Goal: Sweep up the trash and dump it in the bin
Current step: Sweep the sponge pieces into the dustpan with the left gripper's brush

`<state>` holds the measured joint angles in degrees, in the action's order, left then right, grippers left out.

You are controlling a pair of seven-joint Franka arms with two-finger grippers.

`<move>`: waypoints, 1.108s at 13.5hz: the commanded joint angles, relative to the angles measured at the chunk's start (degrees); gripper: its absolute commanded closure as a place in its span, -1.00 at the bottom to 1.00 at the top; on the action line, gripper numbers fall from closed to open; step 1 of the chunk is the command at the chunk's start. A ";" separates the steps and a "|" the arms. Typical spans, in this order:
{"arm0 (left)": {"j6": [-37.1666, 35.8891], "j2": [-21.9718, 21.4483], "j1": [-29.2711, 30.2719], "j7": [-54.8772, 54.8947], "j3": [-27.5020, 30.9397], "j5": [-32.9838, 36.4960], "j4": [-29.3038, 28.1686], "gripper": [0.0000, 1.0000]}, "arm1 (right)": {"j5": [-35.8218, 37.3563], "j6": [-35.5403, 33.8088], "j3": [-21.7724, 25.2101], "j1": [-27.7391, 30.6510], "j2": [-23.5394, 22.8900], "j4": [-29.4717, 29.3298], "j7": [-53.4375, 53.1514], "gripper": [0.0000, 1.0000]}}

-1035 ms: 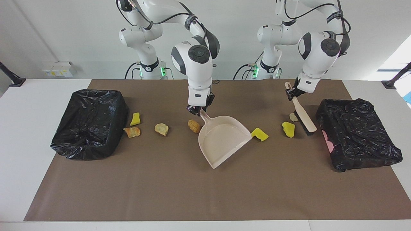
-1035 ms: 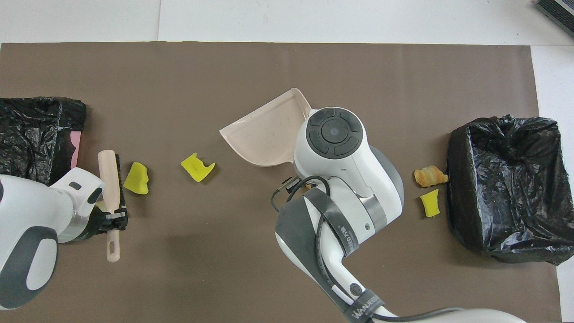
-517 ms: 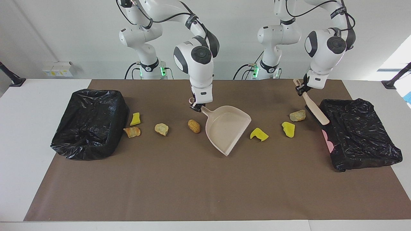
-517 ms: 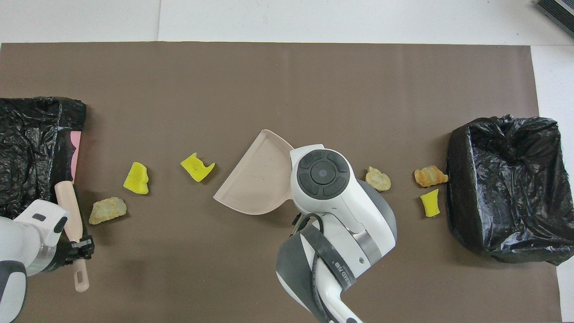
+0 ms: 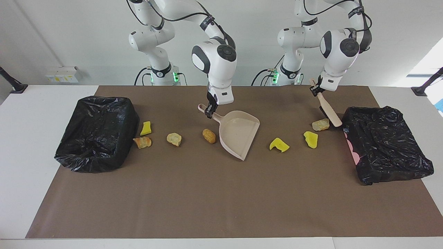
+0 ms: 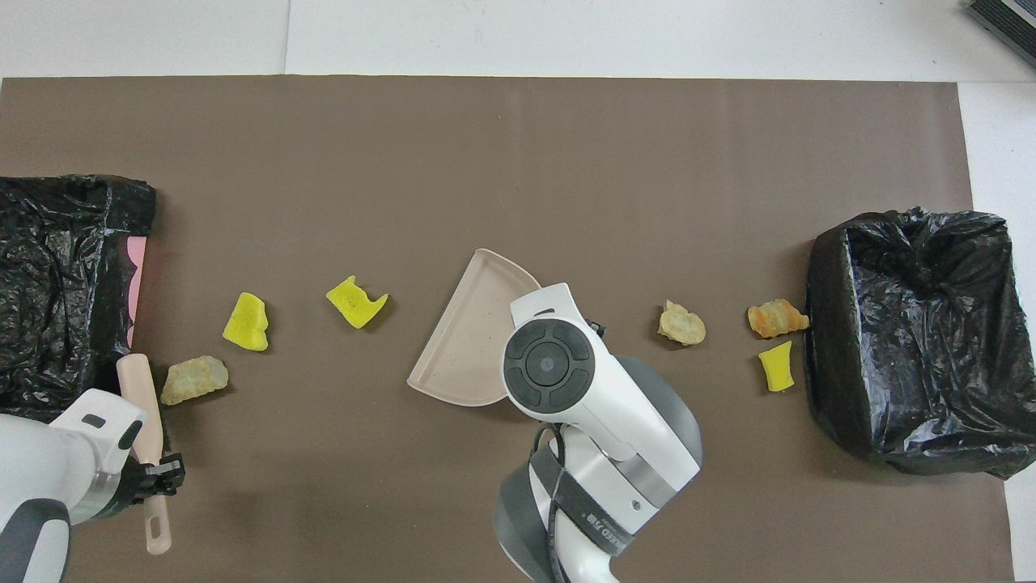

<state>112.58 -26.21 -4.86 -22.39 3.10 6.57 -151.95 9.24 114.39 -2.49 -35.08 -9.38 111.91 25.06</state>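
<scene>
1. The right gripper (image 5: 210,113) has its fingers clamped on the handle of the dustpan (image 5: 238,135). The grip sits at the handle's end, so the pan hangs tilted with only its open lip near the worktop (image 5: 221,200). I'd judge the lip must be laid flat before any sweeping.
2. The left gripper (image 5: 315,90) has its fingers clamped on the brush (image 5: 327,110) handle, and the bristle end hangs beside a pale lump (image 5: 321,125) at about 2 o'clock from the dustpan in the facing view.
3. The trash lies in a loose row across the mat. Two yellow chunks (image 5: 279,145) (image 5: 310,139) lie between the dustpan and the brush. A tan piece (image 5: 209,136) sits just beside the pan's wall at 9 o'clock, then another tan piece (image 5: 174,139), an orange-brown piece (image 5: 142,142) and a small yellow chunk (image 5: 145,128).
4. To do this step well, keep the pan's mouth toward the brush — it seems to face mostly that way at present — and sweep the nearest yellow chunk in with short strokes.
5. A black-lined bin (image 5: 98,133) stands at 9 o'clock, another black-lined bin (image 5: 384,143) at 3 o'clock — keep the pan level on the way.
</scene>
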 commanded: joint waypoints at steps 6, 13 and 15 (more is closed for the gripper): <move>8.36 14.85 -11.83 2.51 0.24 -11.39 11.39 1.00 | -0.10 4.60 -0.06 2.04 -1.08 0.06 8.51 1.00; 6.27 19.44 -13.25 14.47 0.24 -16.41 19.74 1.00 | 0.86 6.11 -0.06 1.77 -1.52 -0.03 8.60 1.00; 2.32 20.05 -12.20 16.22 0.85 -16.33 25.09 1.00 | 0.86 6.02 -0.06 1.86 -1.43 0.06 8.69 1.00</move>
<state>119.63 -7.37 -17.34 -8.62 2.76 -9.01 -132.77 9.25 119.43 -2.38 -33.63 -10.93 111.89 32.08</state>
